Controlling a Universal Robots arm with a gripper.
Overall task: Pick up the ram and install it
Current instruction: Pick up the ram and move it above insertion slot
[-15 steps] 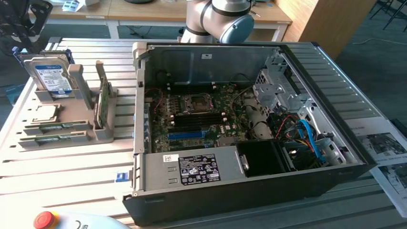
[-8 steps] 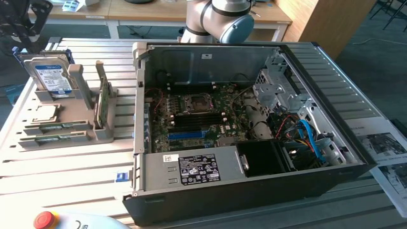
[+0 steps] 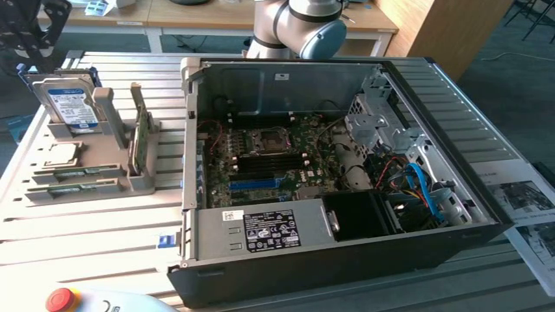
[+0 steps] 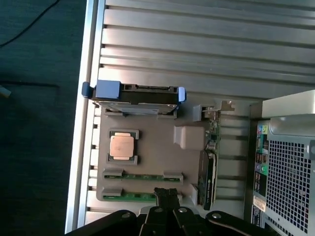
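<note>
Two ram sticks, thin green boards, lie side by side in the slots of a beige holder tray (image 3: 139, 182); one ram stick (image 3: 87, 171) (image 4: 142, 175) is farther from the table's front edge than the other ram stick (image 3: 80, 188) (image 4: 140, 196). In the wrist view my gripper (image 4: 167, 193) hangs above the tray, over the end of the nearer stick, with its dark fingers (image 4: 161, 192) pressed together and nothing between them. The open computer case (image 3: 329, 260) lies to the exterior view's right of the tray, its motherboard (image 3: 269, 162) exposed.
On the tray also stand a hard drive (image 3: 69, 104) (image 4: 135, 93), a CPU (image 3: 59, 155) (image 4: 123, 146) and a taller green card on edge (image 3: 139, 136) (image 4: 209, 162). The arm (image 3: 303, 26) rises behind the case. A red stop button (image 3: 62, 299) sits at the front; papers (image 3: 529, 201) lie on the exterior view's right.
</note>
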